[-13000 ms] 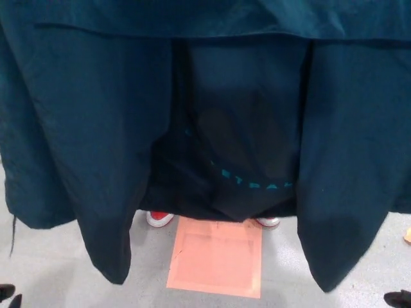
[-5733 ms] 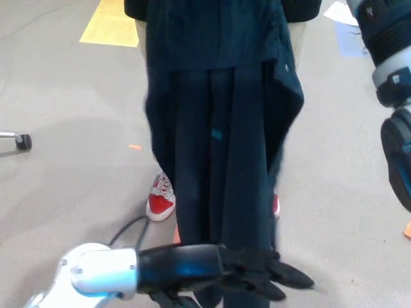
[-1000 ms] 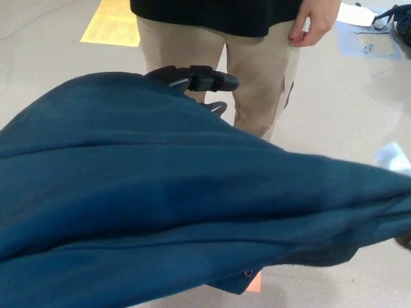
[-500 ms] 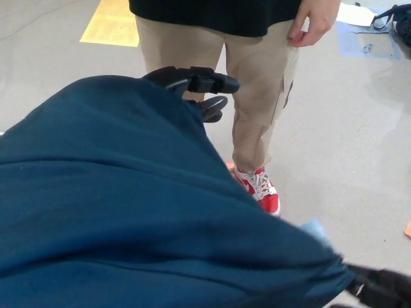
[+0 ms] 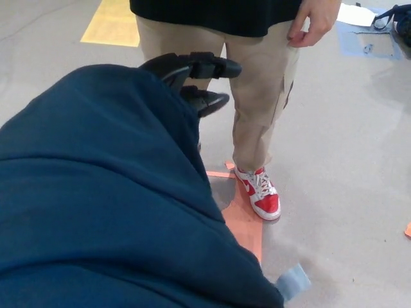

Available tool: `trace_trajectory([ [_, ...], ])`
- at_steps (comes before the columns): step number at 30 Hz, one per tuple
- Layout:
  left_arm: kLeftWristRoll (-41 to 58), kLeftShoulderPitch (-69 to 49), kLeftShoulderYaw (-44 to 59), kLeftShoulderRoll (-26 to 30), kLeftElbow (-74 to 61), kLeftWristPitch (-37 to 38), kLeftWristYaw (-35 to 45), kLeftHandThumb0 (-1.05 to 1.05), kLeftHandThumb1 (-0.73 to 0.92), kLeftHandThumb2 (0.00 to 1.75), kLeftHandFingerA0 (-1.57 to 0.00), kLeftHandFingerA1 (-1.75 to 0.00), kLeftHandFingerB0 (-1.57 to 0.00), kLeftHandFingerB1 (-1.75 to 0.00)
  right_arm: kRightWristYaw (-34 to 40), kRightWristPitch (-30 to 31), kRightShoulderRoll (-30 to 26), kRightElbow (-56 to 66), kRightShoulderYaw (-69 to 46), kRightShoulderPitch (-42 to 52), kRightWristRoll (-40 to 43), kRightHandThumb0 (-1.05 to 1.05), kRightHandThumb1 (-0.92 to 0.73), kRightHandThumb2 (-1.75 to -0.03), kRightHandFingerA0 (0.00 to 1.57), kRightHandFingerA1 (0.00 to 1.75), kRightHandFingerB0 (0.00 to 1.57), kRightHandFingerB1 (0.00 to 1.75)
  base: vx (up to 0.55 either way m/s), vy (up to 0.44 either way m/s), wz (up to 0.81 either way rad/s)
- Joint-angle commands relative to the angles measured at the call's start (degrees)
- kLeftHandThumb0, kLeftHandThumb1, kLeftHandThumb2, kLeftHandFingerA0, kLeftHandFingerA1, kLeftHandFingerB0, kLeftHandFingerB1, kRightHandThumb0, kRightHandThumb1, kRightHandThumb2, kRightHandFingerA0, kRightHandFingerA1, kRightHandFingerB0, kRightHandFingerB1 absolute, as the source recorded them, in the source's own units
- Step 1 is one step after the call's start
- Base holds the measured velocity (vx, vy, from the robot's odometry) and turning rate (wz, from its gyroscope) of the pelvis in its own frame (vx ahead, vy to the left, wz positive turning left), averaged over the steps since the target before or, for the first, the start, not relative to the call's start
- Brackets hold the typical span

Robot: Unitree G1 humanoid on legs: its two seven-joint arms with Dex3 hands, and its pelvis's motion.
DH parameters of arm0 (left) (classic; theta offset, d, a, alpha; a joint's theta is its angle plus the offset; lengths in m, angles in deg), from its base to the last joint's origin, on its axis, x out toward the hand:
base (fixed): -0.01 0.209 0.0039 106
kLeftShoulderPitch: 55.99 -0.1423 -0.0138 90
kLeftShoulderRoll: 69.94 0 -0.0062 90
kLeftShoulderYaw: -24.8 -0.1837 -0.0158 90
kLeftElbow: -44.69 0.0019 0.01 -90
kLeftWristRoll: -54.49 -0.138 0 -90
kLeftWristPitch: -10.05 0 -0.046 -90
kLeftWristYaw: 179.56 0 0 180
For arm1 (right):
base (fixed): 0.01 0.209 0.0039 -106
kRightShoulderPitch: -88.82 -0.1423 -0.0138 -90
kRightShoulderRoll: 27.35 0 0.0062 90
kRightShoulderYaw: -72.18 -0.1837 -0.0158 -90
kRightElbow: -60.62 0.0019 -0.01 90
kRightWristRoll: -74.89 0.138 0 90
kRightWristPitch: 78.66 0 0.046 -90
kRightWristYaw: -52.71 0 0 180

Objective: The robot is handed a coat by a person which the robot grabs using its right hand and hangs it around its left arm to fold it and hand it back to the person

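while the dark teal coat (image 5: pixel 96 205) lies heaped over the robot's left arm, it fills most of the lower left of the head view and hides the forearm beneath it. only the left hand (image 5: pixel 192 82) pokes out past the cloth's upper edge. that hand is black, and its thick fingers (image 5: pixel 209 67) are spread apart, one pair reaching out above and another digit below with a clear gap between them. nothing sits in that gap; the coat rests on the wrist and arm behind it, not in the fingers' grasp. the right hand does not show anywhere in the view.

just beyond the left hand stands a person (image 5: pixel 257 77) in tan trousers and a black top, facing the robot. the person's hand (image 5: pixel 314 19) hangs loose at the hip, holding nothing. one red and white shoe (image 5: pixel 260 194) shows below the trouser leg, its toe on an orange square (image 5: pixel 243 221) marked on the grey floor (image 5: pixel 347 160). the coat's lower folds cover part of that square. a small pale blue scrap (image 5: pixel 292 281) lies by the coat's bottom edge; what it is cannot be told. a yellow patch (image 5: pixel 115 22) marks the floor at upper left, and a blue sheet (image 5: pixel 363 40) lies at upper right.
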Motion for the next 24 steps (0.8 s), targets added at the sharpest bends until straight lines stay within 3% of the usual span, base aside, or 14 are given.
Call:
trace_trajectory([
  [1, 2.18, 5.47, 2.41, 2.60, -4.82, 0.59, 4.20, -0.77, 0.82, 0.65, -0.20, -0.28, -0.21, -0.29, 17.90, -29.40, -4.16, -9.15, -13.75, -2.65, 3.94, -0.98, -0.81, -1.07, 0.00, 0.02, 0.00, 0.00, 0.00, 0.000, 0.00],
  [3, 2.31, 5.14, 2.67, 2.59, -5.21, 0.39, 4.42, -0.77, 0.82, 0.66, -0.20, -0.29, -0.19, -0.28, 17.12, -32.55, -3.14, -7.77, -19.73, -2.66, 8.71, -0.90, -0.74, -0.99, 0.00, 0.00, 0.00, 0.00, 0.00, 0.000, 0.00],
  [4, 2.25, 4.92, 2.69, 2.64, -5.38, 0.38, 4.52, -0.77, 0.82, 0.66, -0.22, -0.29, -0.21, -0.29, 15.40, -33.94, -2.59, -7.07, -22.48, -2.67, 11.02, -0.99, -0.81, -1.07, 0.00, 0.02, 0.00, 0.00, 0.00, 0.000, 0.00],
  [10, 2.09, 3.78, 2.82, 2.41, -6.22, 0.16, 4.34, -0.77, 0.81, 0.65, -0.26, -0.30, -0.26, -0.30, 6.86, -42.82, 1.79, 4.25, -33.05, -0.63, 19.10, -0.93, -0.84, -1.07, 0.00, 0.04, 0.00, 0.00, 0.00, 0.000, 0.00],
  [14, 1.97, 2.83, 2.64, 2.28, -6.68, 1.11, 4.87, -0.78, 0.82, 0.66, -0.25, -0.30, -0.25, -0.30, 4.46, -44.09, 4.63, 10.08, -36.72, 0.47, 21.93, -0.94, -0.82, -1.08, 0.00, 0.05, 0.00, 0.01, 0.00, 0.000, 0.00],
  [15, 2.17, 2.34, 2.75, 2.36, -7.08, 1.04, 5.25, -0.76, 0.81, 0.66, -0.25, -0.31, -0.23, -0.29, 1.55, -43.24, 5.77, 13.74, -38.23, 0.68, 24.39, -0.81, -0.78, -1.00, 0.00, 0.02, 0.00, 0.00, 0.00, 0.000, 0.00],
  [16, 2.28, 2.09, 2.81, 2.35, -7.15, 1.05, 5.45, -0.76, 0.80, 0.65, -0.24, -0.31, -0.23, -0.29, 0.33, -42.57, 6.35, 15.18, -39.34, 0.53, 25.81, -0.87, -0.87, -1.15, 0.00, 0.10, 0.00, 0.07, 0.00, 0.000, 0.00],
  [17, 2.30, 1.98, 2.85, 2.34, -7.21, 1.03, 5.53, -0.76, 0.80, 0.65, -0.24, -0.31, -0.23, -0.29, -0.16, -42.28, 6.70, 15.73, -40.01, 0.45, 26.13, -0.87, -0.87, -1.15, 0.00, 0.10, 0.00, 0.07, 0.00, 0.000, 0.00],
  [18, 2.44, 1.55, 2.93, 2.30, -7.54, 1.15, 5.67, -0.74, 0.81, 0.65, -0.24, -0.30, -0.25, -0.30, -0.81, -41.69, 7.17, 16.56, -40.78, 0.63, 26.72, -0.76, -0.92, -0.73, 0.00, 0.01, 0.00, 0.00, 0.00, 0.000, 0.00],
  [19, 2.52, 1.03, 2.94, 2.26, -7.96, 1.30, 5.81, -0.75, 0.81, 0.65, -0.25, -0.31, -0.24, -0.30, -2.68, -40.31, 7.14, 17.64, -41.46, 0.92, 27.63, -0.81, -0.85, -1.18, 0.00, 0.18, 0.00, 0.17, 0.00, 0.000, 0.00],
  [24, 2.75, -0.51, 3.32, 1.89, -9.36, 0.50, 5.78, -0.77, 0.77, 0.65, -0.23, -0.31, -0.19, -0.29, -7.70, -38.67, 8.71, 21.86, -42.19, 2.69, 27.57, -0.84, -0.87, -1.16, 0.03, 0.21, 0.03, 0.19, 0.00, 0.000, 0.00],
])
